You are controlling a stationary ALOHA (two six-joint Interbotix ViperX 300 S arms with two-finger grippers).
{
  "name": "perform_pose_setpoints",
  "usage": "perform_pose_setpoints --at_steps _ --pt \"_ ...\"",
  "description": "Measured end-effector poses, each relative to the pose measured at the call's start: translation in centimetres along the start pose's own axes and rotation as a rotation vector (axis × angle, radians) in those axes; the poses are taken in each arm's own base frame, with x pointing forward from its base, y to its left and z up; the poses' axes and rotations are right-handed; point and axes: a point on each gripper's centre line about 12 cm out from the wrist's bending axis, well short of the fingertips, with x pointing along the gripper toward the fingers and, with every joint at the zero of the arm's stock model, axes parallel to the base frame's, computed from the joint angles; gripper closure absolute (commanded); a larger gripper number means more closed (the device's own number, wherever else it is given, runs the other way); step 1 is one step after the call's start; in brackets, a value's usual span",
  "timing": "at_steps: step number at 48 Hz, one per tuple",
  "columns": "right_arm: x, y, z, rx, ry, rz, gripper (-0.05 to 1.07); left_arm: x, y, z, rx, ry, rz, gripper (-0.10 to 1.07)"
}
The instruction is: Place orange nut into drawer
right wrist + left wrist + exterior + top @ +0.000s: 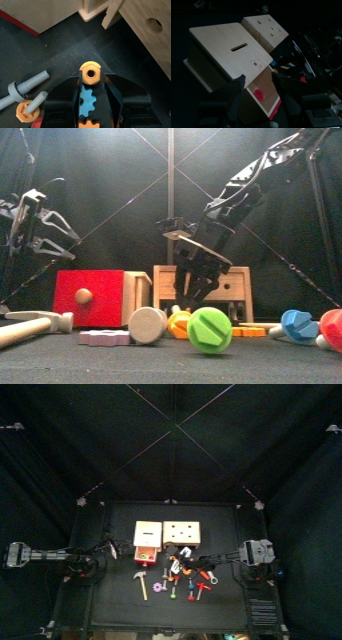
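The orange nut [89, 73] sits pinched between the tips of my right gripper [89, 75], held above the black table. In the front view the right gripper [201, 288] hangs in front of the wider box [235, 286]; the nut is hidden there. The drawer [90, 298] has a red front with a small wooden knob [83, 296] and is pulled out of the narrower box [146, 534]. My left gripper [258, 94] is open and empty, higher than the drawer. In the top view it [115, 549] is left of the drawer [143, 552].
Loose toys lie along the front: a wooden hammer [27, 330], a pink gear [104, 337], a pale disc [147, 323], a green screw [209, 329], a blue bolt [297, 324]. A grey bolt [28, 84] and another grey bolt with an orange nut on it lie below the right gripper.
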Motion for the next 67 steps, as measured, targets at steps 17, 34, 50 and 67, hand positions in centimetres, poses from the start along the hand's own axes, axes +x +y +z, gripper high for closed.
perform_pose_setpoints --at_steps 17,34,50,67 --pt "-4.1 2.9 4.4 -0.071 -0.171 0.081 0.40 0.0 0.0 0.0 0.001 -0.001 0.001 0.13" --pt "-5.0 4.9 8.4 -0.135 -0.299 0.101 0.40 0.0 0.0 0.0 0.000 -0.001 0.001 0.13" --pt "-1.7 6.7 9.8 -0.168 -0.317 0.088 0.39 0.0 0.0 0.0 -0.001 -0.002 0.000 0.13" --pt "-0.2 5.9 10.4 -0.135 -0.304 0.070 0.38 0.0 0.0 0.0 0.001 0.000 -0.001 0.13"
